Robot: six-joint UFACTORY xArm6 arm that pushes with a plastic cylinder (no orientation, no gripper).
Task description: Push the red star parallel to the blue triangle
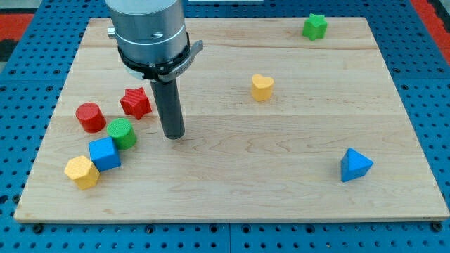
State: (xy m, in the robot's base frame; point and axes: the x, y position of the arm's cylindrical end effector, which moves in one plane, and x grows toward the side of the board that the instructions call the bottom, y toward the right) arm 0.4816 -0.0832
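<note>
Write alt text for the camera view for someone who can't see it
My tip rests on a wooden board, just right of the red star and not touching it. Red cylinder, green cylinder, blue cube and yellow block cluster at left; the blue triangle sits far right.

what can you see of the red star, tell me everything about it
The red star is a small chunky block with blunt points, plain red, looking like matte plastic. It lies flat on the wooden board in the view's left part, among a group of blocks: the red cylinder is just to its left, the green cylinder just below it. Whether it touches either is hard to tell. My tip stands to its right and slightly lower, with a small gap between them. The blue triangle is far off at the view's lower right.
</note>
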